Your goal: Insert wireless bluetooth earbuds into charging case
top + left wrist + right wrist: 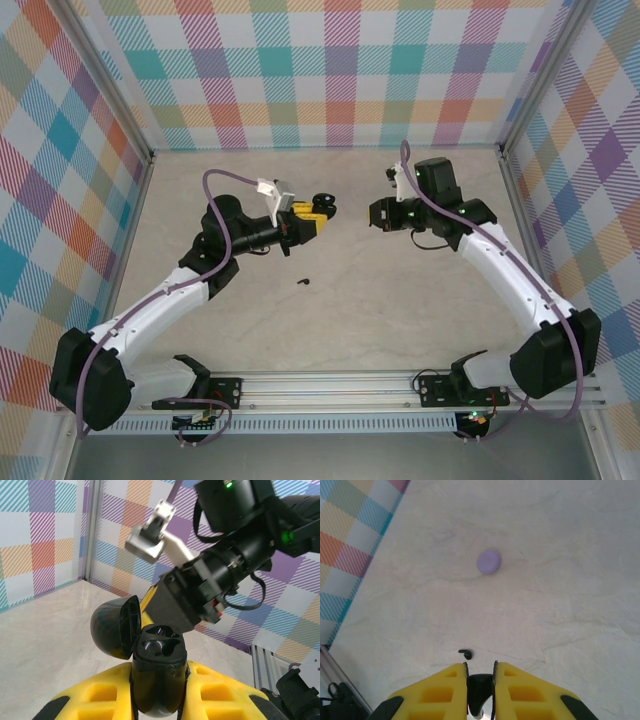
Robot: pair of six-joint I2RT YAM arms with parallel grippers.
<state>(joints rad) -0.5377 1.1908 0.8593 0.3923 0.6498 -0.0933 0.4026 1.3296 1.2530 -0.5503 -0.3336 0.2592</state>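
Gripping a black charging case (159,652) by its base, the left hand (159,700) holds it raised above the bench (400,310), lid (112,627) swung open, two sockets exposed. The right hand (480,672) faces it close by, pressed onto a black earbud (479,692) (only partly visible between the fingers). A second black earbud (466,653) lies loose near the bench centre. A pale lilac case (489,561), shut, rests on the bench, well apart from that loose earbud.

Black charging case (159,652) gapes lid-open; loose earbud (304,282) lies on the table (400,320), second earbud (479,692) pinched in right pincer (480,667).
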